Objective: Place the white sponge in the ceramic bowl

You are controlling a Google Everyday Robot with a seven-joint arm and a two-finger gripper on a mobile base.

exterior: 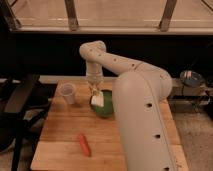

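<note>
The white sponge (97,99) lies on the left rim of the green ceramic bowl (105,108), which stands on the wooden table (60,135). My gripper (94,90) hangs straight down from the white arm, right above the sponge and at its top edge. The large arm link hides the bowl's right part.
A clear plastic cup (68,93) stands left of the bowl. A red-orange carrot-like item (83,144) lies near the table's front. A dark chair (15,110) is at the left. A metal bowl (191,77) sits on a counter at the right.
</note>
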